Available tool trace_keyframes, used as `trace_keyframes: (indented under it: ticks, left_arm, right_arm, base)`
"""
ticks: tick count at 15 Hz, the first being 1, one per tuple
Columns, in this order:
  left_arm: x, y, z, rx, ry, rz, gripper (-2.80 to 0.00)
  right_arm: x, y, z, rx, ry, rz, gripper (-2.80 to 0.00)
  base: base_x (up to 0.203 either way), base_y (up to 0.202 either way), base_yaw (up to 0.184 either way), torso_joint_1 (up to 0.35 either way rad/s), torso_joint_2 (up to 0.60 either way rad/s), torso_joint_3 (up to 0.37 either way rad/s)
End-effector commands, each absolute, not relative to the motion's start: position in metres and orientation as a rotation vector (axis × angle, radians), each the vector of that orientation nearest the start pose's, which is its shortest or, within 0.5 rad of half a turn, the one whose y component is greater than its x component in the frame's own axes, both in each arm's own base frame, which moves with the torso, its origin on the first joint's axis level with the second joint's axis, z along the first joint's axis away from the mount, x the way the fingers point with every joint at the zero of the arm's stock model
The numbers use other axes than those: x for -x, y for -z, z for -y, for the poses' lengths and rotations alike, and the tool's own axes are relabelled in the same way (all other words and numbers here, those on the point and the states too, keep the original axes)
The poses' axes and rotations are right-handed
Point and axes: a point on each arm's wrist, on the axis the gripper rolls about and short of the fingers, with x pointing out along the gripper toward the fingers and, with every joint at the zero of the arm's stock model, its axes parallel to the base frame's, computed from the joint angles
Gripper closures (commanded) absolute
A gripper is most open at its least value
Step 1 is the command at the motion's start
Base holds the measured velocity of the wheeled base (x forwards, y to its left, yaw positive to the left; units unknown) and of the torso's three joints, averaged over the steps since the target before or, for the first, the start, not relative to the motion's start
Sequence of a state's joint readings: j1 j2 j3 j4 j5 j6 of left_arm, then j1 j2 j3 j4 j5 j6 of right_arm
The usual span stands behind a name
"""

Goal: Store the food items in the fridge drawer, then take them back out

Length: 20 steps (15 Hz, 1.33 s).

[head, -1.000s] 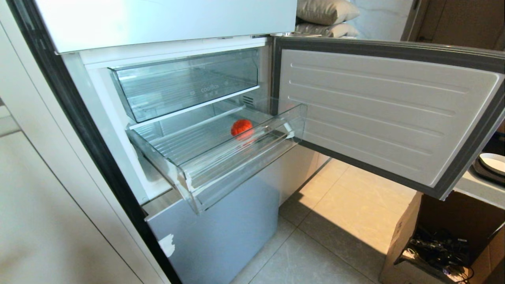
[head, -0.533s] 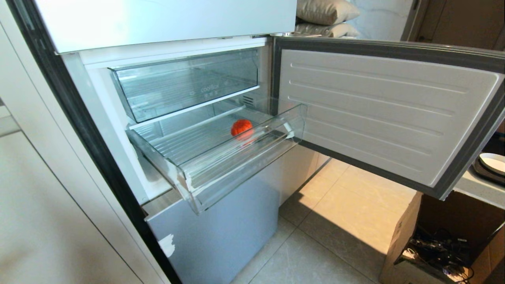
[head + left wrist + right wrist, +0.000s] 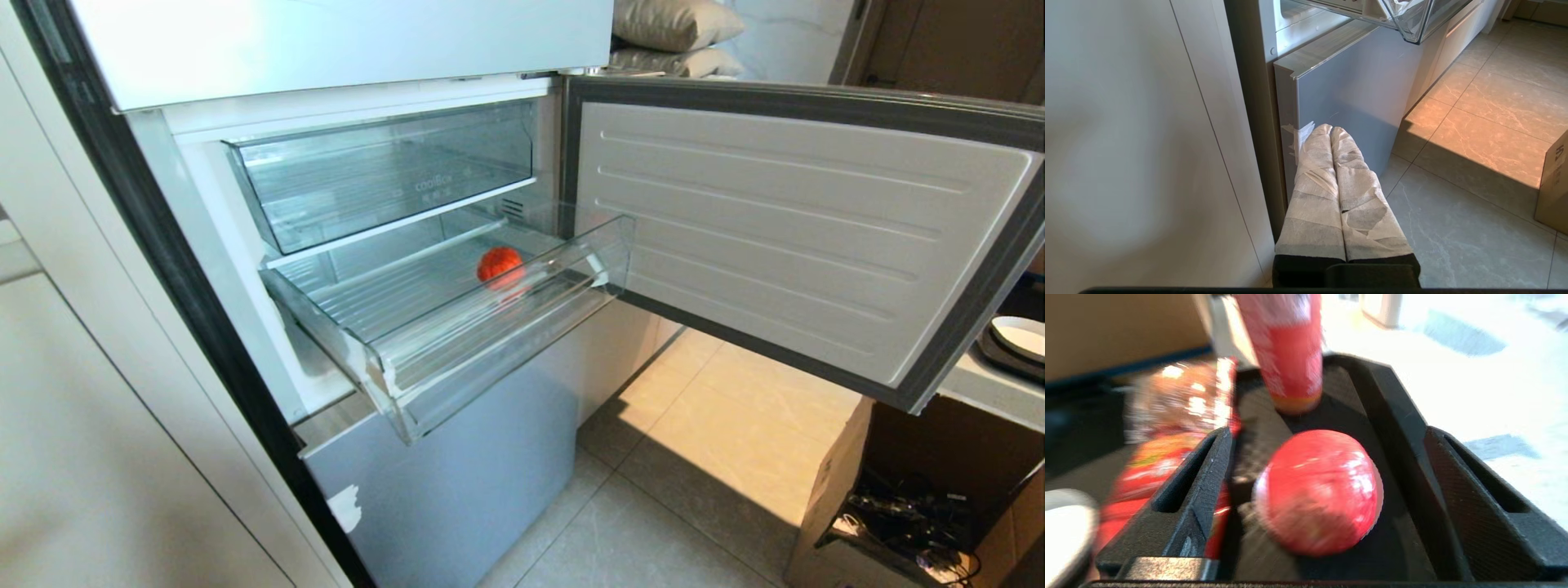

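Two black fingers (image 3: 1208, 477) of my right end effector (image 3: 1329, 433) stand spread wide on either side of a round red fruit (image 3: 1318, 492), with a gap on each side and nothing gripped. The fruit lies in a black tray (image 3: 1372, 388), with a red cup (image 3: 1290, 355) beyond it and a shiny snack packet (image 3: 1180, 400) just beside. Their print is too blurred for me to read.

My left end effector (image 3: 1330, 128) hangs low with its white-taped fingers pressed together, near the pale-blue lower door panel (image 3: 1355, 81).

From the head view, nothing has shifted over the last second. The fridge drawer (image 3: 490, 343) is pulled out as before, and the red-orange fruit (image 3: 500, 265) sits inside it toward the back right. The clear bin (image 3: 384, 175) above bears faint lettering that reads "coolBox".

The drawer's front lip overhangs the lower panel. The fridge door (image 3: 775, 229) stands swung out to the right, above a stretch of tiled floor (image 3: 694, 457) that runs to a cardboard box (image 3: 833, 490).
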State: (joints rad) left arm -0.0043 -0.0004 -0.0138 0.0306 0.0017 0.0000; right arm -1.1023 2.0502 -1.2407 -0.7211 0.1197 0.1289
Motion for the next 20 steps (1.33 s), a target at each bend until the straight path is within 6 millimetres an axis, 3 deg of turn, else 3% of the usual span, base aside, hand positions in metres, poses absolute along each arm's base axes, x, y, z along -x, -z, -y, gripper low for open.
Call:
trace_keyframes:
  ticks: [1, 5, 8, 12, 15, 17, 20]
  left_arm:
    - [0.024, -0.076, 0.000, 0.000, 0.003, -0.017, 0.00]
    - [0.024, -0.076, 0.000, 0.000, 0.003, -0.017, 0.00]
    - [0.024, -0.076, 0.000, 0.000, 0.002, -0.017, 0.00]
    - [0.024, -0.076, 0.000, 0.000, 0.003, -0.017, 0.00]
    - [0.024, -0.076, 0.000, 0.000, 0.003, -0.017, 0.00]
    - [0.024, -0.076, 0.000, 0.000, 0.003, -0.017, 0.00]
    - [0.024, -0.076, 0.000, 0.000, 0.003, -0.017, 0.00]
  right_arm:
    - [-0.174, -0.223, 0.332, -0.124, 0.968, 0.055, 0.00]
    - [-0.137, -0.259, 0.254, -0.076, 0.920, 0.114, 0.00]
    - [-0.112, -0.255, 0.176, -0.018, 0.804, 0.099, 0.00]
    - [-0.100, -0.221, 0.075, 0.021, 0.452, 0.042, 0.00]
    - [-0.066, -0.196, 0.018, 0.028, 0.171, -0.012, 0.00]
    - [-0.035, -0.172, 0.003, 0.034, 0.063, -0.043, 0.00]
    - [-0.005, -0.115, -0.001, 0.082, -0.008, -0.096, 0.00]
  base:
    - [0.000, 0.000, 0.000, 0.000, 0.00, 0.000]
    - [0.000, 0.000, 0.000, 0.000, 0.00, 0.000]
    - [0.000, 0.000, 0.000, 0.000, 0.00, 0.000]
    - [0.000, 0.000, 0.000, 0.000, 0.00, 0.000]
    - [0.000, 0.000, 0.000, 0.000, 0.00, 0.000]
    - [0.000, 0.000, 0.000, 0.000, 0.00, 0.000]
    - [0.000, 0.000, 0.000, 0.000, 0.00, 0.000]
